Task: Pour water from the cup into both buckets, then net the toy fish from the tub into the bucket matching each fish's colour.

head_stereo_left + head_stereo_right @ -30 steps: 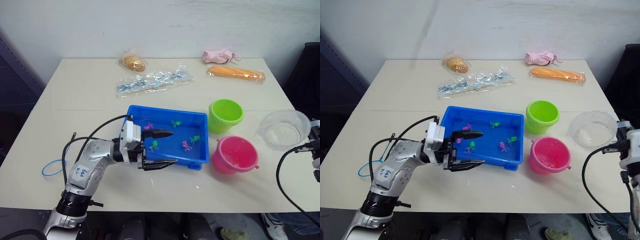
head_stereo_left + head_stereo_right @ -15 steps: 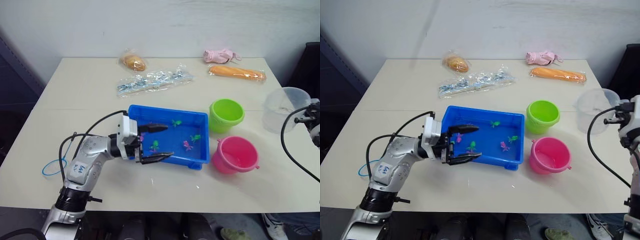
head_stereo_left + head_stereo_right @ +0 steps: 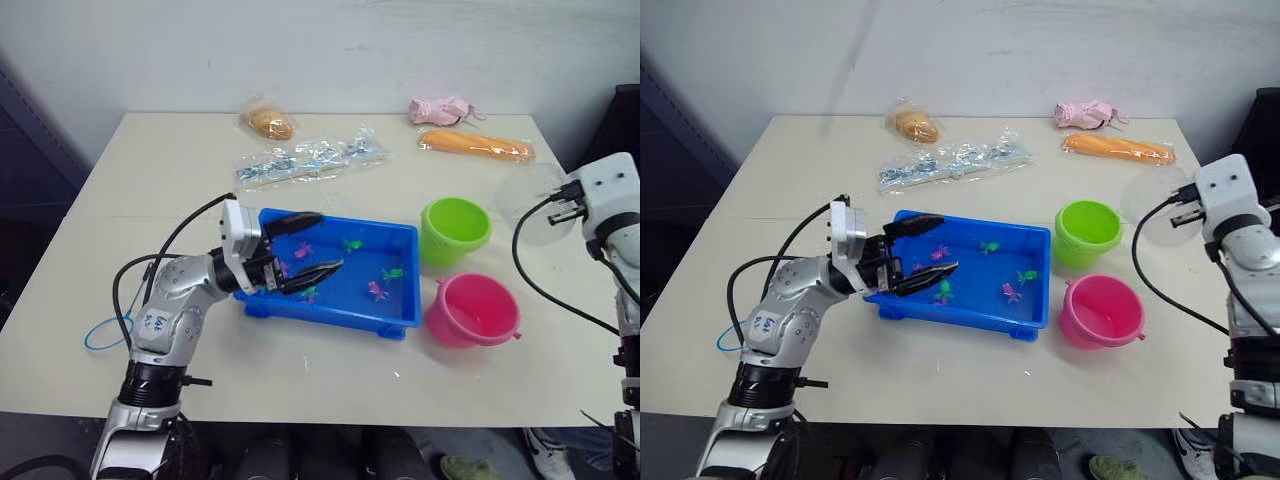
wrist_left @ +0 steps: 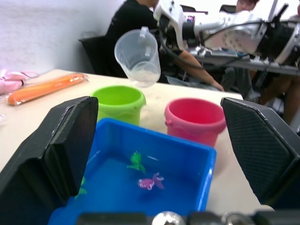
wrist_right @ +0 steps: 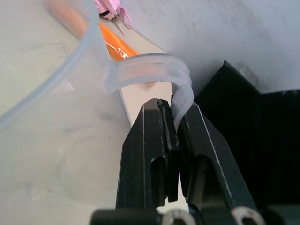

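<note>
Lifted off the table a few seconds earlier, the cup (image 4: 139,56) now hung tipped in the air just above and behind the green bucket (image 3: 455,229), its clear handle pinched flat between the closed black fingers of the right gripper (image 5: 172,123). From the left wrist view a little water could still be seen pooled low in the cup, so I judged the pour into the green bucket was about to begin rather than finished. The pink bucket (image 3: 472,309) stood just in front of the green one, beside the tub (image 3: 403,316).

Meanwhile the left gripper (image 3: 307,246) had swung from the tub's near edge to over its left end, fingers spread wide with nothing between them, both well above the tub. Pink and green toy fish (image 3: 377,290) lay scattered beyond its fingertips. The net (image 3: 106,335) lay on the table just to the left of that arm, untouched, so the fishing was not yet under way.
</note>
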`<state>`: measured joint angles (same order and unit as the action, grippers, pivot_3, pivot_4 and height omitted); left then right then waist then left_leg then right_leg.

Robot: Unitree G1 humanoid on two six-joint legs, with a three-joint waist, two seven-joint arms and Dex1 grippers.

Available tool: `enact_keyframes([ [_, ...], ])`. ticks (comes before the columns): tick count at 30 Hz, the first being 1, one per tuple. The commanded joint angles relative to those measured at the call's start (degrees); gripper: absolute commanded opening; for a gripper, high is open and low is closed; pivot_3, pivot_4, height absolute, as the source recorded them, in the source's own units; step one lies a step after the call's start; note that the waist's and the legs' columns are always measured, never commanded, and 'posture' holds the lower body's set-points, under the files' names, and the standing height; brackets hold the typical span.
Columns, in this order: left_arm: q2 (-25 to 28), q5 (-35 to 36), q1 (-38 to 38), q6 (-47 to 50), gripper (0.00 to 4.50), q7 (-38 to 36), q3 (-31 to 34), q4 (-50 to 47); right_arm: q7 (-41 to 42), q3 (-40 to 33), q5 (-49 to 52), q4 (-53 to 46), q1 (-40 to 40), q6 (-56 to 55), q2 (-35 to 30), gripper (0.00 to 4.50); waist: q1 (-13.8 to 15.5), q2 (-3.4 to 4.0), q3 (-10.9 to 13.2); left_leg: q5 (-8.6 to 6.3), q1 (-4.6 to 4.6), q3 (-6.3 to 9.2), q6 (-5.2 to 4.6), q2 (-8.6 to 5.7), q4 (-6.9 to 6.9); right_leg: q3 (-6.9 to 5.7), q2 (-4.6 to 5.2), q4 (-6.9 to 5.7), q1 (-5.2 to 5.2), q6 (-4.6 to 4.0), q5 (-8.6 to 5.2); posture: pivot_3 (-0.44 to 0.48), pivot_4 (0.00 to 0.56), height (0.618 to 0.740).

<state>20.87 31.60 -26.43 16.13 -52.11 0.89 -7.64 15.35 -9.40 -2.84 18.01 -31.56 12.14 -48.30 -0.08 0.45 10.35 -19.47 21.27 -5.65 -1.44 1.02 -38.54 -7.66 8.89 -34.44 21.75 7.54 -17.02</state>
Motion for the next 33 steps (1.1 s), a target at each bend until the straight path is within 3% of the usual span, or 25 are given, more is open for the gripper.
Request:
enact_keyframes([
  [1,-0.4,1.2,-0.9,0.0,4.5,0.9,1.2,-0.8,-1.0,1.4,-4.1,0.0,-2.3,-4.4,-1.8,0.02,0.0,0.0,0.0,0.0,0.0,0.0,0.0,-0.01,0.01,0.0,0.0,0.0,0.0,0.0,0.0,0.0,0.15,0.74],
  [13,-0.9,0.3,-0.2,-0.9,4.5,1.5,0.3,-1.7,-6.8,7.5,-17.2,3.6,-4.9,-15.5,-4.4,0.02,-0.1,0.0,0.0,0.02,0.03,0.02,0.03,0.01,-0.04,-0.01,-0.02,0.0,0.0,0.0,0.0,0.0,0.15,0.74],
  [33,-0.9,-1.2,1.2,-2.7,4.5,1.7,-0.6,-2.1,-17.7,10.8,-29.6,4.9,-4.9,-26.2,-5.1,0.02,0.0,0.0,0.0,0.03,0.04,0.04,0.06,0.1,-0.07,-0.02,-0.06,0.01,0.0,0.0,0.0,0.0,0.15,0.74],
])
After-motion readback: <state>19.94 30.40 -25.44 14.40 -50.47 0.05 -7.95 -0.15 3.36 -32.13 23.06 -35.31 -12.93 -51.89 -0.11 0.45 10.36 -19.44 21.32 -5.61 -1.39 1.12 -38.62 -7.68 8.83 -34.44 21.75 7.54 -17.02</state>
